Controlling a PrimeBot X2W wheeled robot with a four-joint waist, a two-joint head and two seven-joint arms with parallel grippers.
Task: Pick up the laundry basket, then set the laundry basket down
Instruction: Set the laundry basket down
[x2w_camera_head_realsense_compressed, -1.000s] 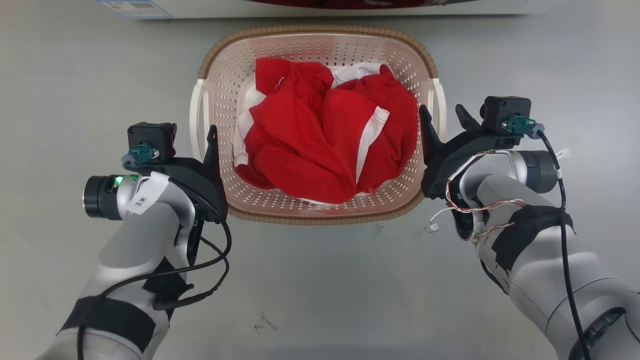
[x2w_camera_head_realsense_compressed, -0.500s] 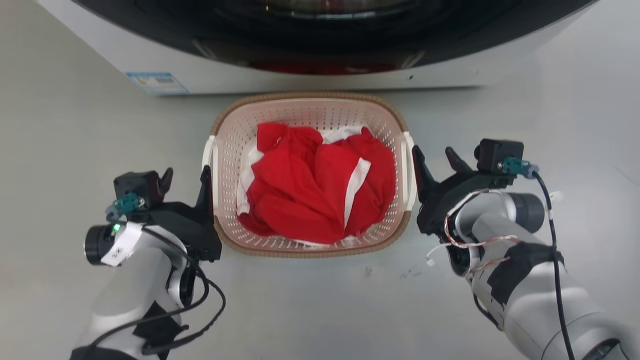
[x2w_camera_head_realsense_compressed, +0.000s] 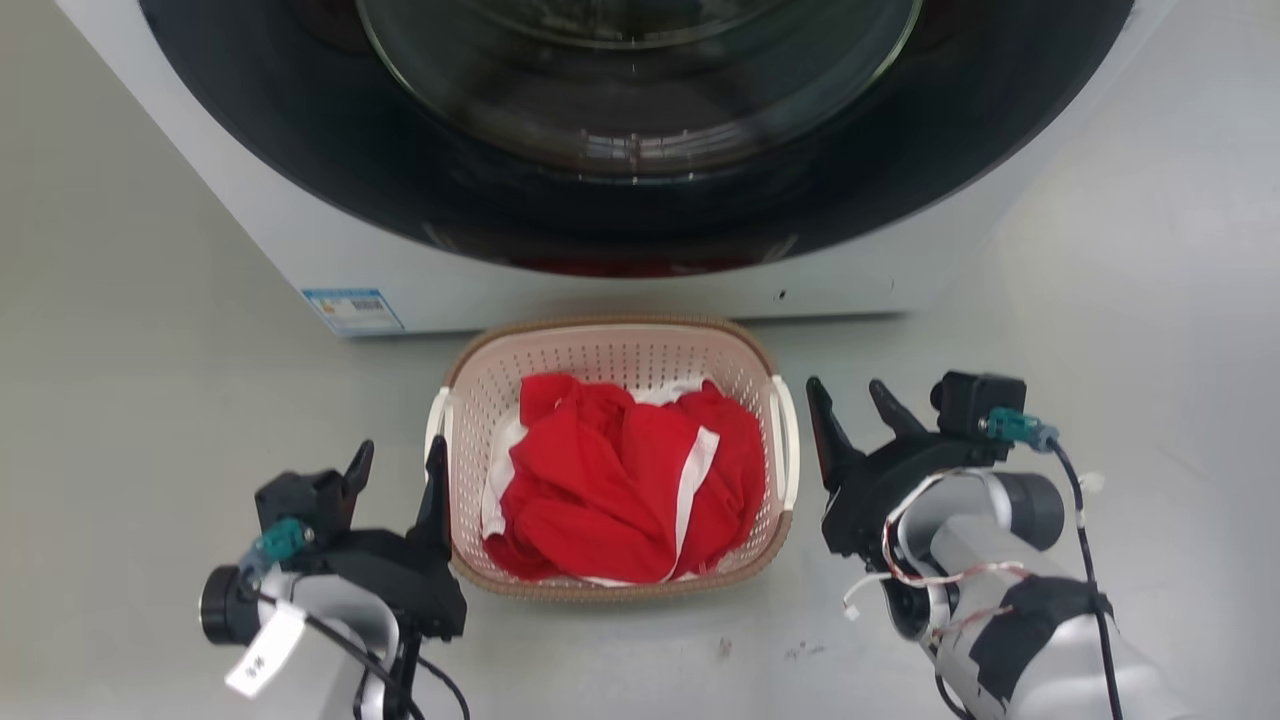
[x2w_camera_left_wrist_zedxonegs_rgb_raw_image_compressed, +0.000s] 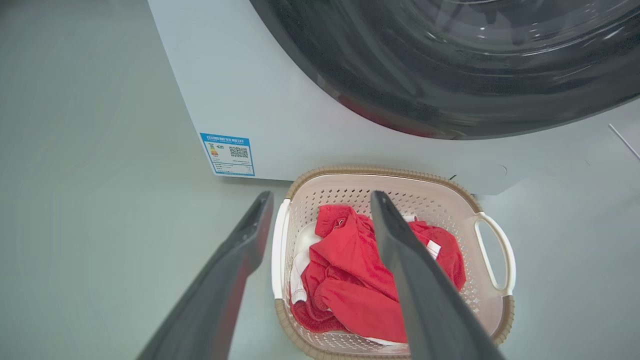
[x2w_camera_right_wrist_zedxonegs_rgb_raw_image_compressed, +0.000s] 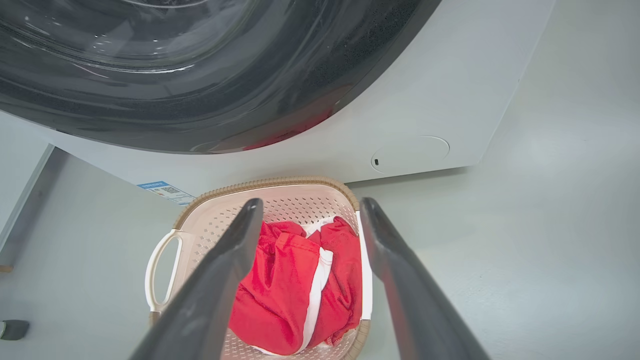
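Observation:
The cream laundry basket (x2w_camera_head_realsense_compressed: 610, 362) with its brown rim stands on the grey floor just before the washer, with a red and white garment (x2w_camera_head_realsense_compressed: 620, 495) inside. My left gripper (x2w_camera_head_realsense_compressed: 400, 450) is open just left of the left white handle (x2w_camera_head_realsense_compressed: 436, 432), and I cannot tell whether it touches. My right gripper (x2w_camera_head_realsense_compressed: 843, 390) is open a little right of the right handle (x2w_camera_head_realsense_compressed: 789, 440), apart from it. In the left wrist view the basket (x2w_camera_left_wrist_zedxonegs_rgb_raw_image_compressed: 350, 172) lies below and beyond the open fingers (x2w_camera_left_wrist_zedxonegs_rgb_raw_image_compressed: 321, 197). The right wrist view shows the basket (x2w_camera_right_wrist_zedxonegs_rgb_raw_image_compressed: 280, 182) below its open fingers (x2w_camera_right_wrist_zedxonegs_rgb_raw_image_compressed: 311, 202).
The white front-loading washer (x2w_camera_head_realsense_compressed: 640, 285) with its dark round door (x2w_camera_head_realsense_compressed: 640, 100) rises directly behind the basket, a blue label (x2w_camera_head_realsense_compressed: 352, 310) on its lower left corner. Grey floor spreads to both sides and in front. A small dark object (x2w_camera_right_wrist_zedxonegs_rgb_raw_image_compressed: 14, 329) lies far left on the floor.
The head camera has risen and tilted up, bringing the washer front into view. The basket stays on the floor. Both open grippers now sit clear of the handles.

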